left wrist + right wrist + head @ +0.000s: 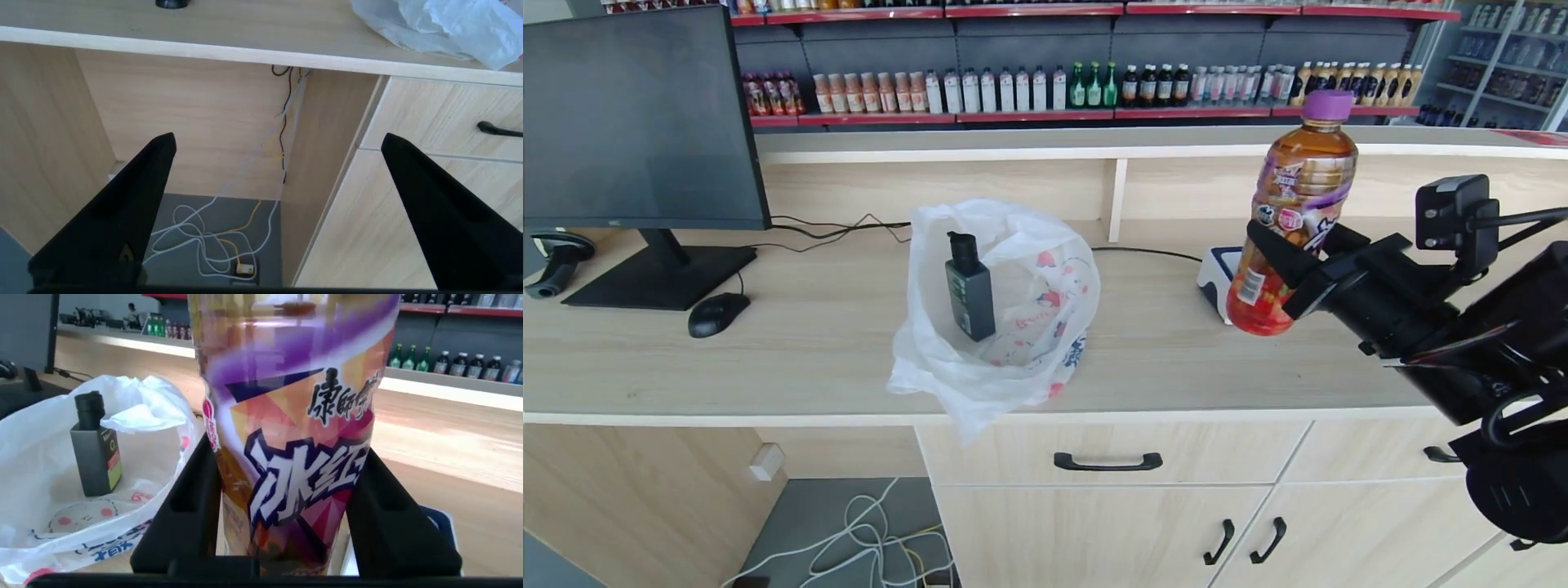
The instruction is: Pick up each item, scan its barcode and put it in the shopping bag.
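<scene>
Head view: R gripper (1281,273) clamped on bottle (1298,196), near-upright, right by scanner (1215,282); bag (1013,327) sits off to its left.

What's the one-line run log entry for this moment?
right gripper: shut on drink bottle, near scanner | left gripper: open, low before counter | bag: holds dark bottle

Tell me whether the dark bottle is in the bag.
In: the dark bottle stands upright inside the open shopping bag.
</scene>
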`<state>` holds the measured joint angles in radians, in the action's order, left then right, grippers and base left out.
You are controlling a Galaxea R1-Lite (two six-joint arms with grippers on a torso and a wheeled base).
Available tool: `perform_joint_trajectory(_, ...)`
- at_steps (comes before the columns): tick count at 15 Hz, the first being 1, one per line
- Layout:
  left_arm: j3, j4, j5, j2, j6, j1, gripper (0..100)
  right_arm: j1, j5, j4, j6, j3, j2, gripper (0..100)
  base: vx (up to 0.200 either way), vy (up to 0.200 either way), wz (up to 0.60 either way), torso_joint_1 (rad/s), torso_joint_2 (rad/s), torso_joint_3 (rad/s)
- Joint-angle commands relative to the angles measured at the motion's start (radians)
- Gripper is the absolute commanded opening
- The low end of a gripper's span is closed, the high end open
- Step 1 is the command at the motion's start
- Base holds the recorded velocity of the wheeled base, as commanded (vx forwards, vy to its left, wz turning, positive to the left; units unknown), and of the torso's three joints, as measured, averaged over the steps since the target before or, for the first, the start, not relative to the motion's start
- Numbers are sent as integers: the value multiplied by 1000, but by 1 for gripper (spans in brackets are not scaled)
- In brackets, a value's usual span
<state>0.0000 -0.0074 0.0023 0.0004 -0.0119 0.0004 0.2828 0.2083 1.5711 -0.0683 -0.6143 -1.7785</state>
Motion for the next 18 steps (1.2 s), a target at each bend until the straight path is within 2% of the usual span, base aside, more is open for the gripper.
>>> perform_joint_trajectory(1,0,0,1,1,0,0,100,4,5,0,-1,-10,-16,0,0,0,600,2,12,2)
perform_joint_trajectory(5,0,0,1,1,0,0,100,4,5,0,-1,-30,-38,0,0,0,600,2,1,1)
perform_joint_trajectory(12,0,0,1,1,0,1,100,10,5,0,31,-153,-122,0,0,0,0,0,0,0)
perform_joint_trajectory(16,0,0,1,1,0,0,100,96,3,0,42,-199,-179,0,0,0,0,0,0,0)
perform_joint_trajectory(18,0,0,1,1,0,0,100,98,3,0,44,-225,-219,0,0,0,0,0,0,0)
